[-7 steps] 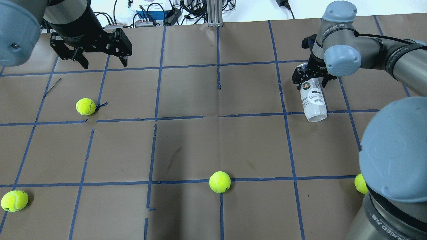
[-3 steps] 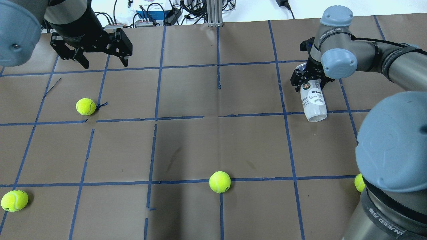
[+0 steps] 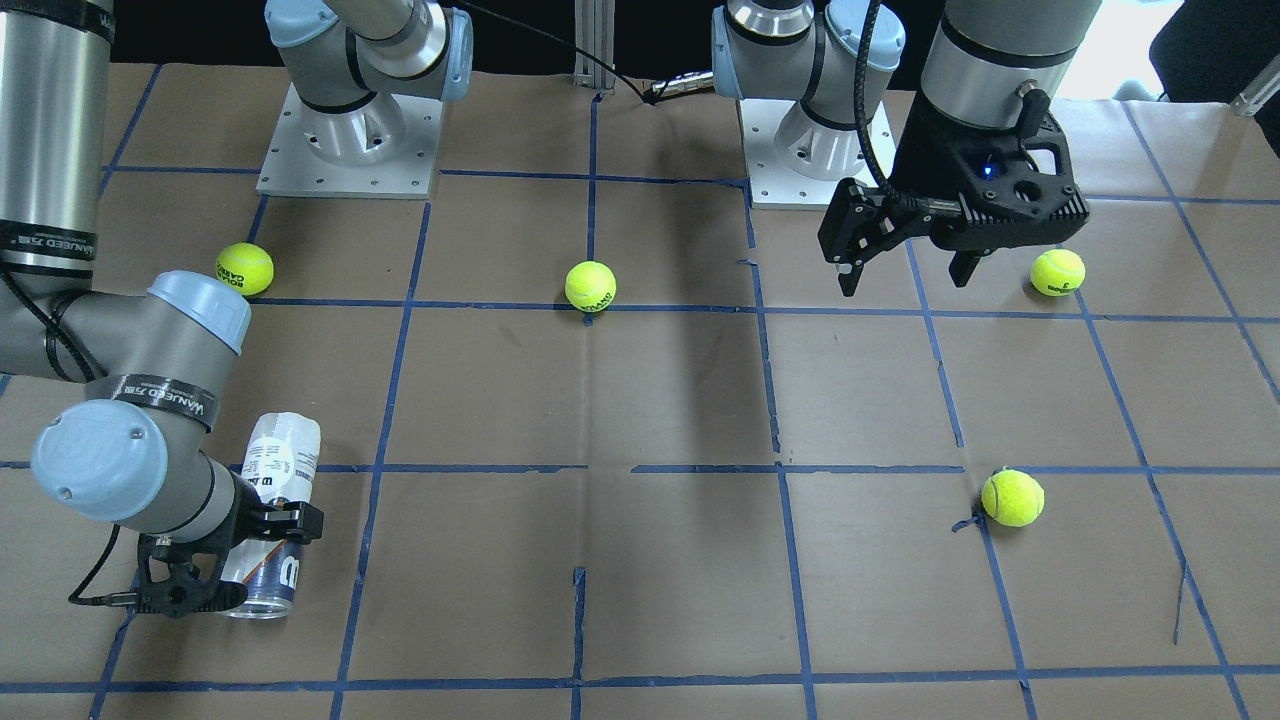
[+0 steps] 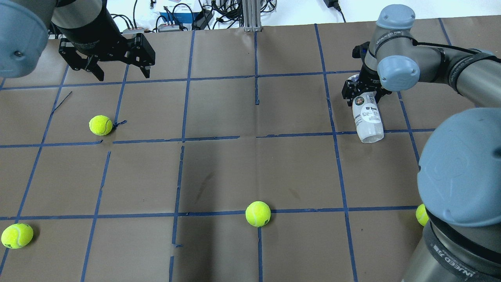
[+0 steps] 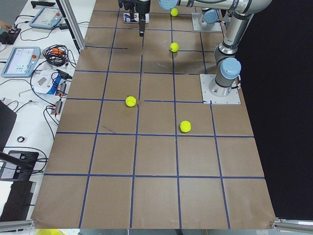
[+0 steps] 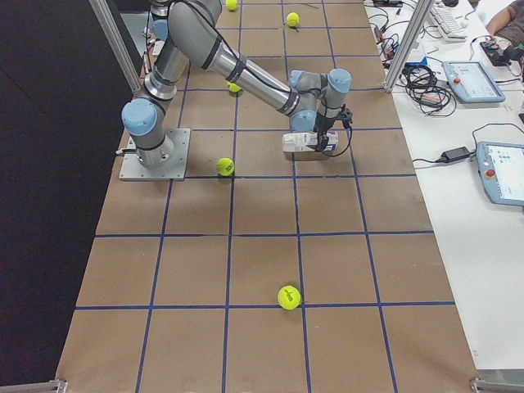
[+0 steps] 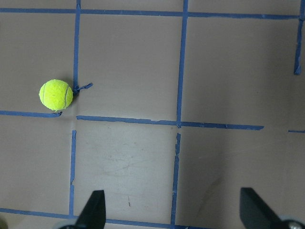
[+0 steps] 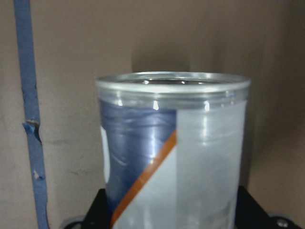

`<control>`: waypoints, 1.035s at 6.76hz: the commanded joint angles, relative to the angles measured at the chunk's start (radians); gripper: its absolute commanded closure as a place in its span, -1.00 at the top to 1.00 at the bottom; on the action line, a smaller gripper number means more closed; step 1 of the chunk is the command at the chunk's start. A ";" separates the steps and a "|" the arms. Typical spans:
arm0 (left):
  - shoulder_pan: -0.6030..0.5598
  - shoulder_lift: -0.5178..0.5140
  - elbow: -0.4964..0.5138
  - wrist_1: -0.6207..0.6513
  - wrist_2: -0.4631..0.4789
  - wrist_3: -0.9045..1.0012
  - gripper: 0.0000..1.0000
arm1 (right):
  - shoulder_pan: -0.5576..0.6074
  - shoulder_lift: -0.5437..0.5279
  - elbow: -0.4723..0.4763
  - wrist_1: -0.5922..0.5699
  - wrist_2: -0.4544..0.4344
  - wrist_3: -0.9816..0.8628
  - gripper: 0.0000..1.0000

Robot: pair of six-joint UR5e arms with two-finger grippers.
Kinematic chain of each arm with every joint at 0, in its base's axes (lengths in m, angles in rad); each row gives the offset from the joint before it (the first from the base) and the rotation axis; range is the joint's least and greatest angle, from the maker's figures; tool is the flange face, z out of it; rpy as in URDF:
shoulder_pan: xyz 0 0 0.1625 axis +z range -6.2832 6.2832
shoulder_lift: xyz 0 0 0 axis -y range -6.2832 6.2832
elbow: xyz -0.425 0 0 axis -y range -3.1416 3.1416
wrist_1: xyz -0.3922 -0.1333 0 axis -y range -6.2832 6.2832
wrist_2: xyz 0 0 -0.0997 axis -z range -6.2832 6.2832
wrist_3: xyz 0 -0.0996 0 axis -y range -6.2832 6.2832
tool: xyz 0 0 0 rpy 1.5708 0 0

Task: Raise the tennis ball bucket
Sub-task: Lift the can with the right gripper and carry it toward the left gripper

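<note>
The tennis ball bucket (image 4: 368,121) is a clear tube with a white and navy Wilson label, lying on its side on the brown table at the far right. It also shows in the front view (image 3: 283,450) and the exterior right view (image 6: 295,142). My right gripper (image 4: 364,98) is shut on it near the metal-rimmed end, one finger on each side. In the right wrist view the bucket (image 8: 171,143) fills the space between the fingers. My left gripper (image 4: 122,75) is open and empty, hovering above the far left of the table.
Several yellow-green tennis balls lie loose: one (image 4: 100,125) near my left gripper, one (image 4: 258,214) at the front middle, one (image 4: 17,235) at the front left, one (image 4: 422,215) by the right arm's base. Cables and boxes (image 4: 184,15) lie beyond the far edge.
My right arm's wrist has shifted slightly over the bucket, and the bucket's label has turned a little. The bucket still lies on the table. The left arm has not moved.
</note>
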 commanded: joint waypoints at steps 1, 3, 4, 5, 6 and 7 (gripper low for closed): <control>0.002 0.000 0.000 0.000 0.000 0.000 1.00 | 0.000 -0.001 -0.002 0.000 -0.004 -0.011 0.50; 0.000 0.000 0.000 0.000 0.000 0.000 1.00 | 0.002 -0.011 -0.008 0.011 -0.006 -0.013 0.51; 0.002 0.000 0.000 0.000 0.000 0.000 1.00 | 0.012 -0.026 -0.027 0.040 -0.006 -0.020 0.53; 0.002 0.000 0.000 0.000 0.000 0.000 1.00 | 0.040 -0.030 -0.075 0.101 -0.006 -0.090 0.54; 0.002 0.000 0.000 0.000 0.000 0.000 1.00 | 0.092 -0.041 -0.141 0.154 -0.006 -0.167 0.54; 0.002 0.000 0.000 0.000 0.000 0.000 1.00 | 0.176 -0.049 -0.203 0.156 -0.004 -0.257 0.55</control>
